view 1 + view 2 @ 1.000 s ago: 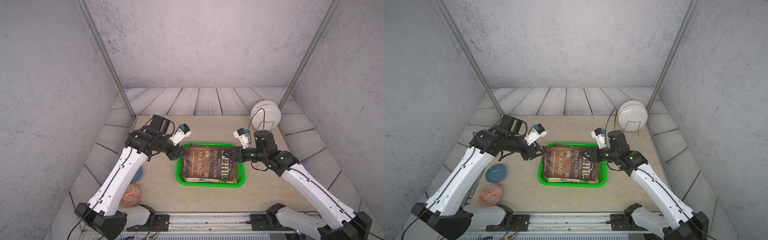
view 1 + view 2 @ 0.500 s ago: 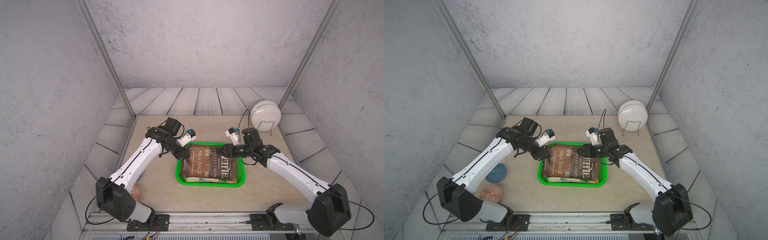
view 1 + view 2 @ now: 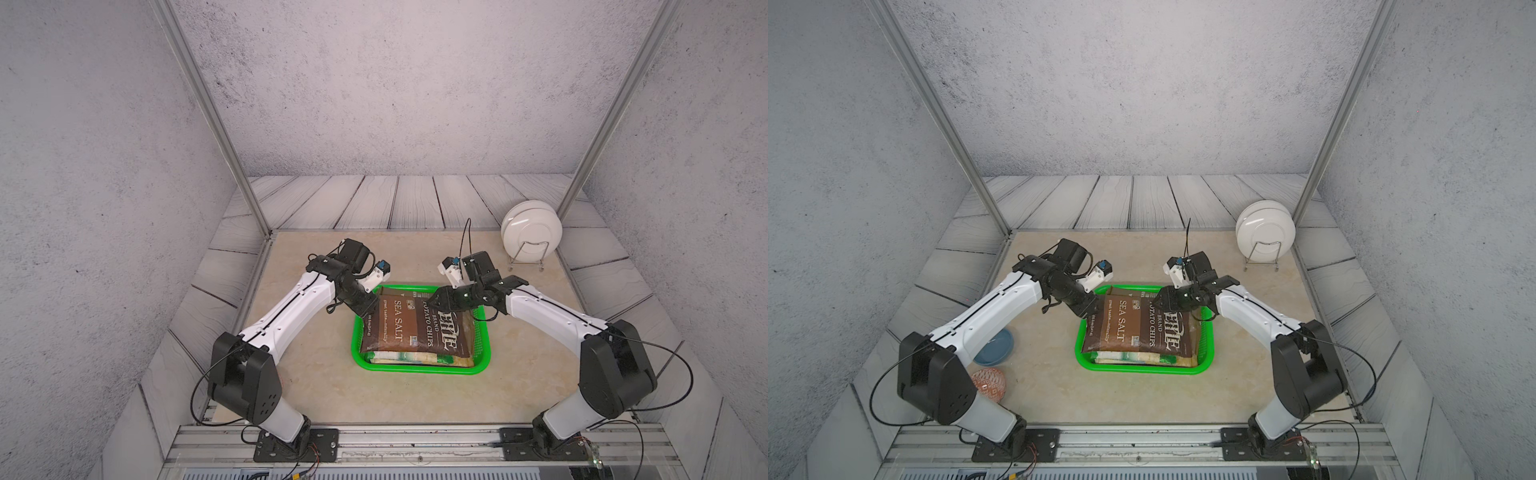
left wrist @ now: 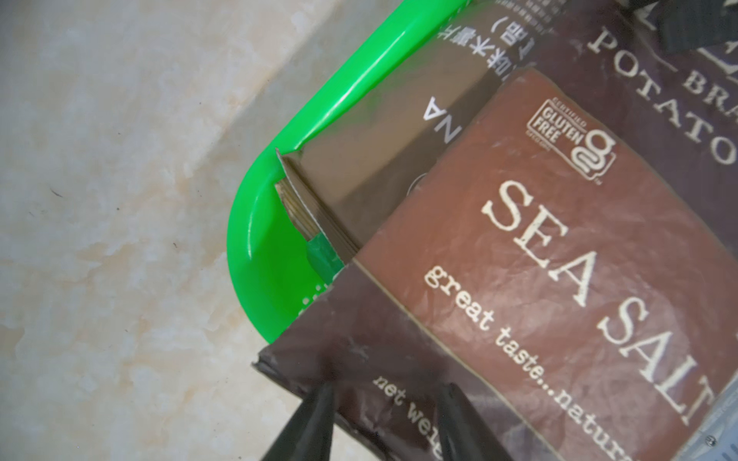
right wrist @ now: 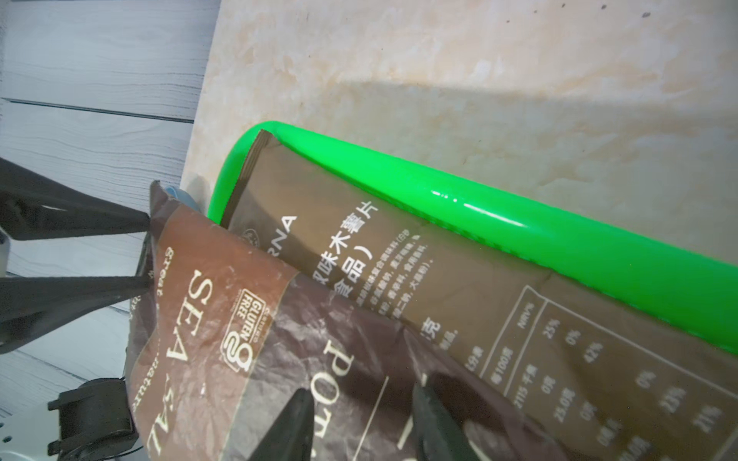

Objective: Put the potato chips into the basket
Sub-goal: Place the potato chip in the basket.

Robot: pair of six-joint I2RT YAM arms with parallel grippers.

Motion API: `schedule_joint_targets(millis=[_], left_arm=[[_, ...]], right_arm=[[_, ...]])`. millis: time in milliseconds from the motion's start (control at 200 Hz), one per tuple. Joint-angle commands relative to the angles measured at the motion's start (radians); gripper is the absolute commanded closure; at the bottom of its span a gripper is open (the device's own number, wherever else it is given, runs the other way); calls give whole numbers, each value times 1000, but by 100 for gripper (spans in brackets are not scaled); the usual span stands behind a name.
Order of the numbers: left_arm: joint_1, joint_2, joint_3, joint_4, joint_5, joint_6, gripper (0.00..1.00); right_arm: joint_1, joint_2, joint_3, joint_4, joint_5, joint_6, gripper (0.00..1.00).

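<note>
The brown sea-salt potato chips bag [image 3: 415,328] [image 3: 1138,328] lies on top of a stack of other chip bags in the green basket [image 3: 419,370] [image 3: 1142,370]. Its left end hangs over the rim [image 4: 255,223]. Under it lie an olive bag [image 5: 399,259] and light bags [image 3: 415,358]. My left gripper [image 3: 368,309] [image 4: 385,399] is open at the bag's far left end, its fingers [image 5: 147,221] touching that edge. My right gripper [image 3: 436,301] [image 5: 361,399] hovers open just over the bag's far right part.
White plates [image 3: 531,232] stand in a wire rack at the back right. A blue dish [image 3: 996,343] and an orange-red patterned round object [image 3: 988,382] lie at the front left, partly behind my left arm.
Both arms have dropped low toward the basket, still bent. Both grippers have shifted to the far end of the brown bag. The bag stays in the basket.
</note>
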Motion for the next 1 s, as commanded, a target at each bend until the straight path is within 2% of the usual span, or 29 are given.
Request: schedule_joint_targets(millis=[0, 305, 440, 555, 801, 881, 996], left_arm=[[7, 5, -25, 4, -31, -1, 52], [7, 2, -67, 10, -44, 24, 51], [7, -19, -71, -1, 2, 29, 49], [7, -40, -59, -2, -29, 33, 48], [9, -100, 2, -78, -10, 36, 40], [12, -130, 9, -93, -16, 29, 37], [28, -178, -1, -89, -8, 11, 30]], right_arm=[[-4, 21, 32, -27, 29, -24, 55], [-4, -71, 58, -77, 33, -17, 55], [-4, -142, 63, -107, 13, 16, 55], [-4, -223, 41, -111, 7, 45, 55], [-4, -383, -44, -104, -2, 89, 53], [-4, -432, -76, -99, 34, 90, 52], [-3, -519, -128, -83, 159, 69, 50]])
